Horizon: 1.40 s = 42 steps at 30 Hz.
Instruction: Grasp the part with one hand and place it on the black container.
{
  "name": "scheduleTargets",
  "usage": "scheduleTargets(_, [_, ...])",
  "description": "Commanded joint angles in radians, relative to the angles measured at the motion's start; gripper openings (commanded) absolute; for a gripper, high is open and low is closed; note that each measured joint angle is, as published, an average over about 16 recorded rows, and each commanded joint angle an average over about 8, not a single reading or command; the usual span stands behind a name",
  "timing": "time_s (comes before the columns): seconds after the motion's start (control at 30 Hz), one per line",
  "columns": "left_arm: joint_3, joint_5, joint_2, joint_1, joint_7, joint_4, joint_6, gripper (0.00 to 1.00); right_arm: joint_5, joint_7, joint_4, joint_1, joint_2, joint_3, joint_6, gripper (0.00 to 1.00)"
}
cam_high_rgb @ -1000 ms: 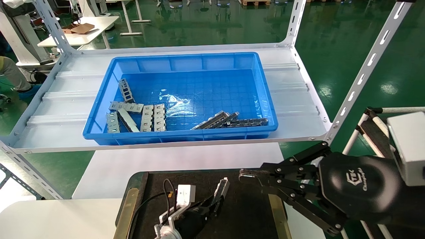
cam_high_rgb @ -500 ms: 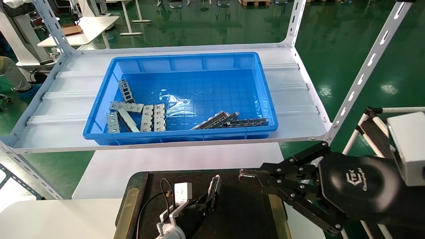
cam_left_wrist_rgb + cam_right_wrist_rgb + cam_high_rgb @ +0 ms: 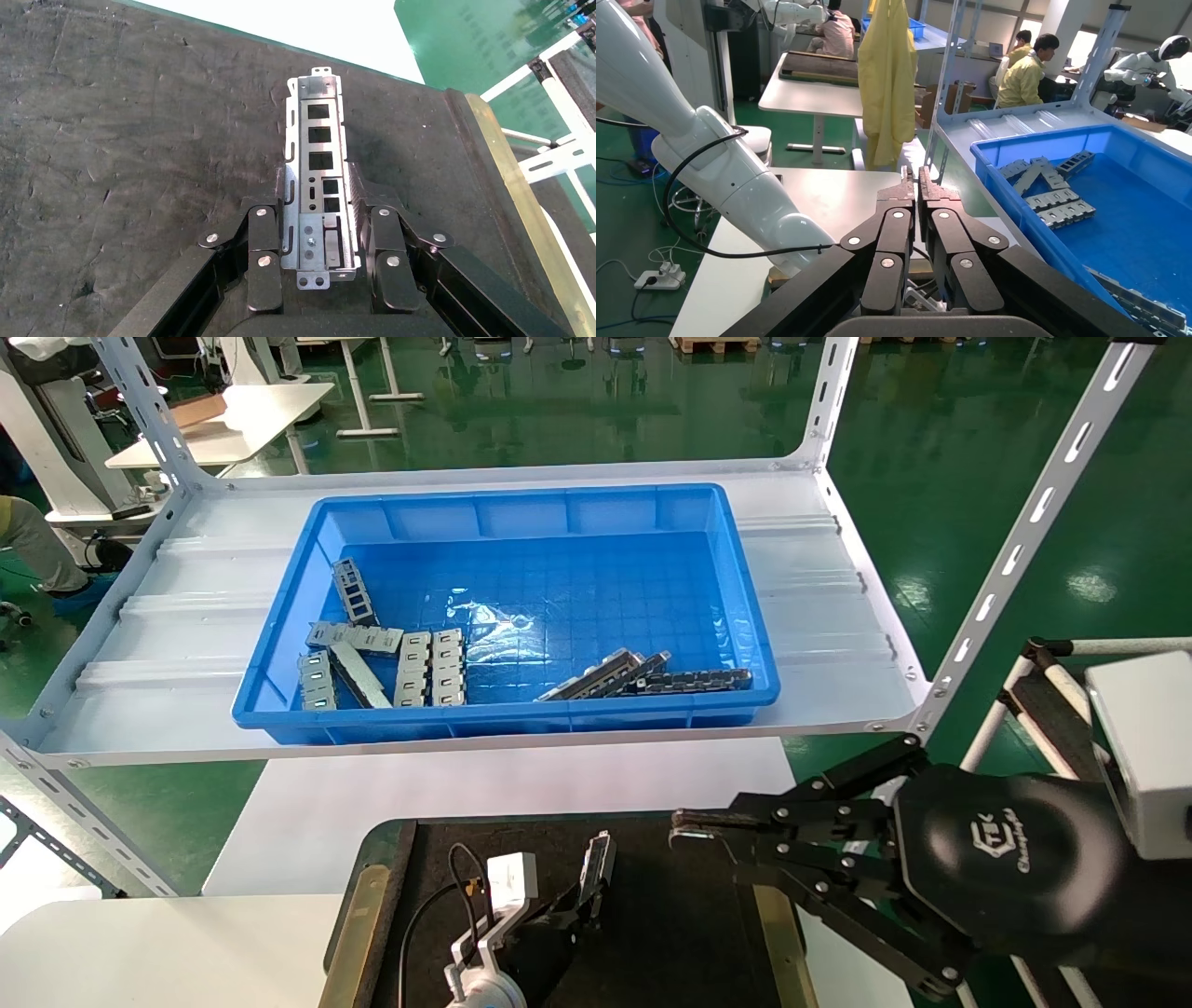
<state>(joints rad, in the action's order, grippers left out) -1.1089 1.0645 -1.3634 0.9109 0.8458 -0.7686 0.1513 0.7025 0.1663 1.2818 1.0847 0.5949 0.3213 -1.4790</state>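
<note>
The left tool, clamped on the part, had sunk lower over the black container, placement apparently imminent; the right tool hovered pressed together.

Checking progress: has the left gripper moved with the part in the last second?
Yes. The left gripper, shut on the part, slid left, away from the container's right brass strip.

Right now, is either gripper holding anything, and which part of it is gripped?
Yes. The left gripper is shut on the part, clamping its long side edges near one end, over the black container. The right gripper is shut and holds nothing.
</note>
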Motion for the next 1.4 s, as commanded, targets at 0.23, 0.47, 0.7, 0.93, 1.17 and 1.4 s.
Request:
scheduleTargets(0.23, [-0.078,-0.066,0.001,0.022,0.038,0.001,0.044,1.0,0.0,0.0,0.0,0.0,0.0,0.0,0.0,1.0])
scheduleTargets(0.47, [-0.126,-0.1,0.002,0.039,0.059,-0.015,0.095,1.0,0.0,0.0,0.0,0.0,0.0,0.001,0.0,1.0])
scheduleTargets(0.7, [-0.16,-0.085,0.01,0.064,0.069,-0.039,0.116,1.0,-0.001,0.0,0.0,0.0,0.0,0.001,0.0,1.0])
scheduleTargets(0.93, [-0.168,-0.023,0.047,0.09,0.077,-0.077,0.095,1.0,-0.001,0.0,0.0,0.0,0.0,0.001,0.0,1.0])
scheduleTargets(1.17, [-0.154,0.043,0.157,0.103,0.092,-0.189,0.005,1.0,-0.001,-0.001,0.0,0.0,0.0,0.001,0.001,1.0])
scheduleTargets(1.4, [-0.121,0.092,0.292,0.108,0.089,-0.344,-0.139,1.0,-0.001,-0.001,0.0,0.0,-0.001,0.001,0.001,1.0])
